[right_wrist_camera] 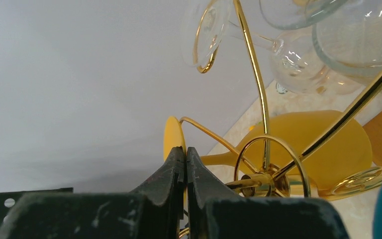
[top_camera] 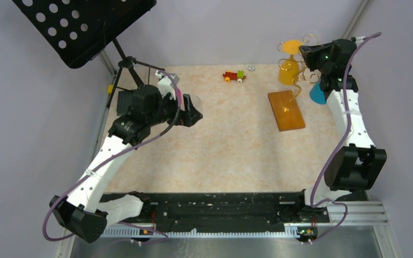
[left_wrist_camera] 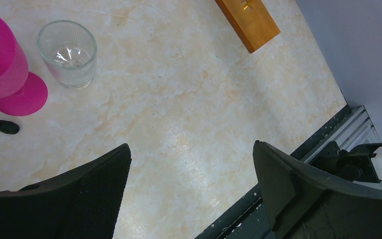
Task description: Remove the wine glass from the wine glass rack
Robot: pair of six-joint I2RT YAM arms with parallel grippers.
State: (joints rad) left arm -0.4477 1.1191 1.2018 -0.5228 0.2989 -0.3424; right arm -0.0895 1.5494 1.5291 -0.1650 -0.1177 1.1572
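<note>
1. Beige marbled table (top_camera: 220, 150) fills my overhead view, with grey walls around it. My right gripper (top_camera: 305, 54) is at the far right, its tip in among the gold arms of the rack (top_camera: 286, 113). The yellow glass (top_camera: 289, 70) hangs on the rack just beside the tip. From up here I cannot tell how that gripper's jaws stand. My left gripper (top_camera: 192, 114) is well apart to the left, with a tumbler (top_camera: 193, 100) just past its fingers and a music stand (top_camera: 80, 27) beyond it.
2. On the left wrist camera, the left gripper (left_wrist_camera: 191, 149) stands wide, with only bare table (left_wrist_camera: 179, 99) between the jaws. The tumbler (left_wrist_camera: 67, 52) is ahead to the left and a pink glass (left_wrist_camera: 0, 64) is further left of it. The rack (left_wrist_camera: 248, 22), its wooden base only, lies ahead to the right.
3. On the right wrist camera, the right gripper (right_wrist_camera: 185, 152) has its fingers pressed flat together, with the yellow glass's foot pinched between them. The yellow glass (right_wrist_camera: 318, 144) has its foot edge-on between the tips. Its bowl hangs to the right, among the wires of the rack (right_wrist_camera: 258, 181). Clear glasses (right_wrist_camera: 298, 59) hang above and to the right.
</note>
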